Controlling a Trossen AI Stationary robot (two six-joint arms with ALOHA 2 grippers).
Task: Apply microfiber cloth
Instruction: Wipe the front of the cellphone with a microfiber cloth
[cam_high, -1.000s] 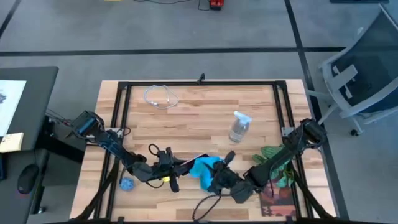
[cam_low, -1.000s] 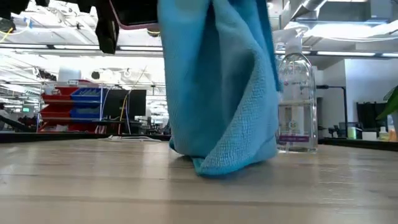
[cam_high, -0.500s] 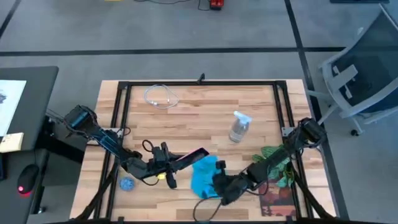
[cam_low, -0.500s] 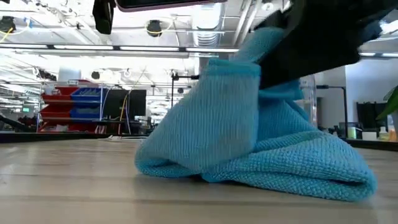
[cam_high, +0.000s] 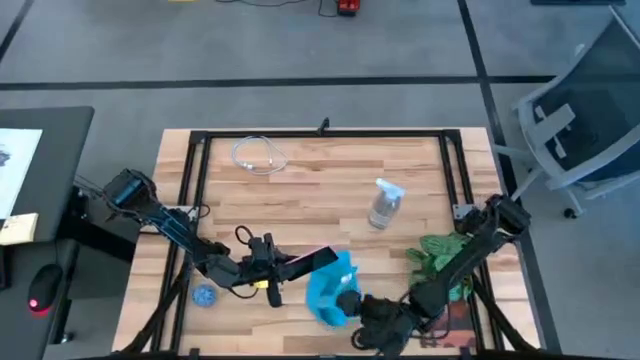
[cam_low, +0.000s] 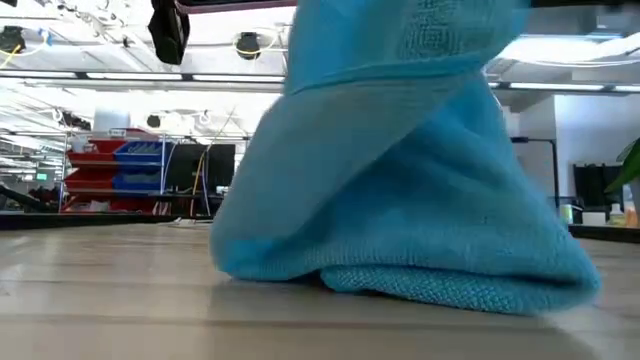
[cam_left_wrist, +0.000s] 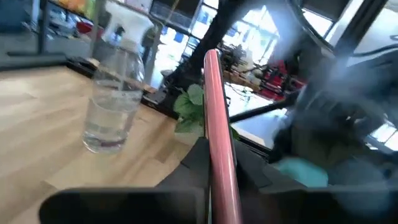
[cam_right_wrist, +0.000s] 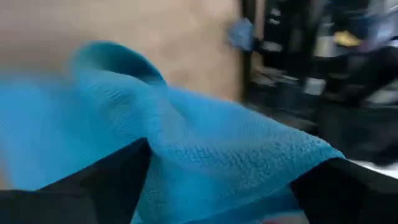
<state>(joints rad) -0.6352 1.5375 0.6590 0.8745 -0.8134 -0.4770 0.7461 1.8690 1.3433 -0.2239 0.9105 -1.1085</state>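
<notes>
- Your right fingers (cam_high: 352, 303) grip the microfiber cloth (cam_high: 331, 287); left fingers (cam_high: 268, 273) clamp the phone (cam_high: 307, 264).
- Cloth dragged nearer since before, so wiping is progressing.

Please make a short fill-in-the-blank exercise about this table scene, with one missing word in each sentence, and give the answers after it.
1. The right pincer is shut on the microfiber cloth, whose colour is ____.
2. The left pincer holds a thin ____ by its edge.
3. The clear spray bottle stands ____ on the table.
4. The white cable lies coiled near the table's far ____ corner in the high view.

Answers: blue; phone; upright; left
</notes>
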